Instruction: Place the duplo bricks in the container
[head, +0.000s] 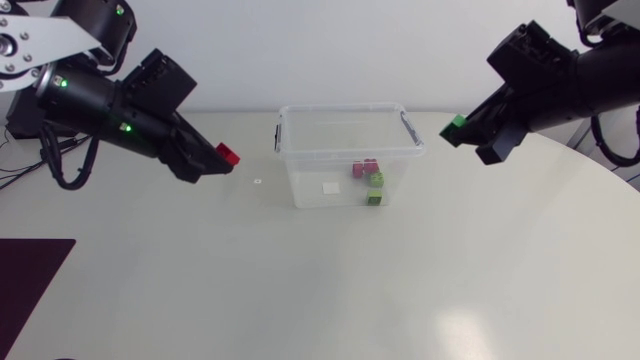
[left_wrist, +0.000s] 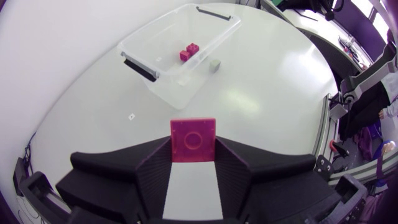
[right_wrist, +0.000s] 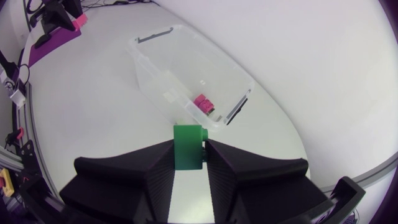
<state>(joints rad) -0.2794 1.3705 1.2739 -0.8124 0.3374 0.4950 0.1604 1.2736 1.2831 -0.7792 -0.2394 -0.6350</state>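
Note:
A clear plastic container (head: 290, 130) stands at the middle back of the table, with two pink bricks (head: 364, 168) and two green bricks (head: 375, 181) inside. My left gripper (head: 222, 159) hovers left of it, shut on a red-pink brick (head: 229, 154), which sits between the fingers in the left wrist view (left_wrist: 193, 140). My right gripper (head: 460, 130) hangs right of the container, shut on a green brick (head: 455, 125); that brick (right_wrist: 188, 145) is pinched at the fingertips. The container (left_wrist: 149, 37) lies ahead of the left gripper, and the container (right_wrist: 149, 68) also lies ahead of the right one.
A dark purple mat (head: 25, 275) lies at the table's front left edge. A small white speck (head: 258, 181) sits on the table left of the container. A white label (head: 331, 187) lies on the container floor.

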